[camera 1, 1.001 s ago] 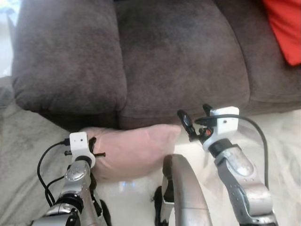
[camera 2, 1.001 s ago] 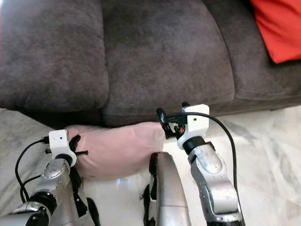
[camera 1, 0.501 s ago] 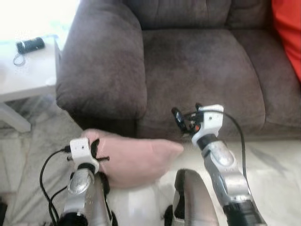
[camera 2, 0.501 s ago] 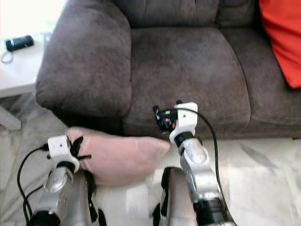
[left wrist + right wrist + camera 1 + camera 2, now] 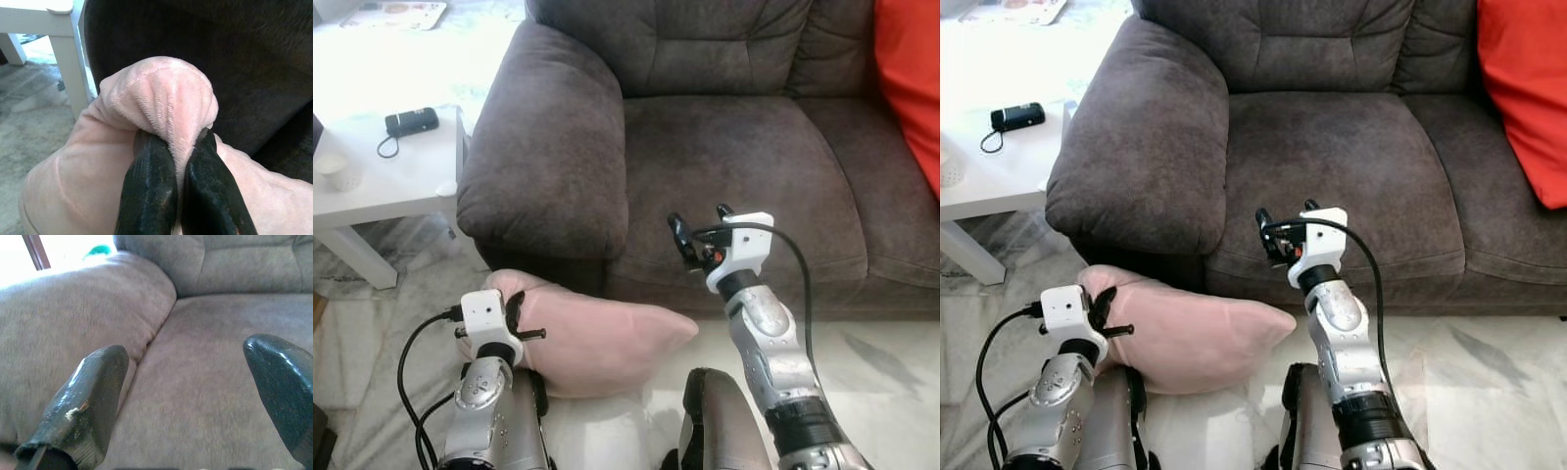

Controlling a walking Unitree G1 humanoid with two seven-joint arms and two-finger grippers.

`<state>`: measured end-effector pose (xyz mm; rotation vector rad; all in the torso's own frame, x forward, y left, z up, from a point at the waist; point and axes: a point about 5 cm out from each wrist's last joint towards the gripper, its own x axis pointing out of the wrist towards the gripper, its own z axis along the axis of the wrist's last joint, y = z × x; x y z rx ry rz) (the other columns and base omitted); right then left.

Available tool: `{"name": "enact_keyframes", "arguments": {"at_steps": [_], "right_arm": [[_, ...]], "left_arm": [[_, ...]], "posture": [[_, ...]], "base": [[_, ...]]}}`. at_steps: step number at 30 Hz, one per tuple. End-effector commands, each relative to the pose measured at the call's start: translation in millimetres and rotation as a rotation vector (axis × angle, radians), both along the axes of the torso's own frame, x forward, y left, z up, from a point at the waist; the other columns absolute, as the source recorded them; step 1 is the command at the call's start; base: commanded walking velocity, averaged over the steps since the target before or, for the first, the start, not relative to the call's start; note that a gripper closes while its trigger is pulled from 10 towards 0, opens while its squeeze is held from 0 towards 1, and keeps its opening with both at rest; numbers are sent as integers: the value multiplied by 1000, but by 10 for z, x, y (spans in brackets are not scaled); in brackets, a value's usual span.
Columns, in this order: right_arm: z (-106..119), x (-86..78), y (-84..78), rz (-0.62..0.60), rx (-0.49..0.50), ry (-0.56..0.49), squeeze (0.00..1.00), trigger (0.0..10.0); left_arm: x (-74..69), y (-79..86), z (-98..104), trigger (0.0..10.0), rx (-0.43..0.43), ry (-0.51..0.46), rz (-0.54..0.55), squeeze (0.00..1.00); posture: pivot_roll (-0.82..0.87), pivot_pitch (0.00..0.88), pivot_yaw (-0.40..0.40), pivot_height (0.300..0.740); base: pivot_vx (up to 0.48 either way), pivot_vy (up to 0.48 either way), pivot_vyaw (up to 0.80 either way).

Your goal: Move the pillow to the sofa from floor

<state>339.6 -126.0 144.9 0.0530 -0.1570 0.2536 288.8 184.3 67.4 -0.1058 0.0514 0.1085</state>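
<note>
A pink plush pillow (image 5: 602,333) hangs low in front of the dark brown sofa (image 5: 724,147), below the armrest (image 5: 548,147). My left gripper (image 5: 178,166) is shut on the pillow's upper left corner, with plush fabric bunched between its fingers (image 5: 149,181). That gripper (image 5: 516,311) sits at the pillow's left end in the eye views. My right gripper (image 5: 698,222) stands open, holding nothing, above the pillow's right tip and level with the seat cushion's front edge. The right wrist view looks over the seat between the spread fingers (image 5: 95,391).
A red cushion (image 5: 911,78) rests at the sofa's right end. A white side table (image 5: 382,181) stands left of the armrest, with a black device (image 5: 411,120) and a white cup (image 5: 337,171) on it. Pale marble floor (image 5: 891,362) lies in front.
The camera has pulled back and tilted up, bringing in the sofa back and the side table. The left gripper keeps its hold on the pillow. The right gripper now stands higher above the pillow's tip.
</note>
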Motion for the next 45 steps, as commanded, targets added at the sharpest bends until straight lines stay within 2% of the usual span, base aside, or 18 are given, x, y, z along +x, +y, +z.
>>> {"name": "enact_keyframes", "arguments": {"at_steps": [1,22,45], "right_arm": [[10,16,-12,-12,8,-8,0,10000],[1,60,46,-13,29,-30,0,10000],[1,79,73,-10,36,-40,0,10000]], "left_arm": [[111,93,519,10000,52,-235,38,0],[120,86,573,10000,78,-231,21,0],[118,82,580,10000,88,-224,14,0]], "posture": [[60,25,-7,525],[71,8,10,525],[82,15,7,645]], "base": [[0,0,0],[0,0,0],[0,0,0]]}}
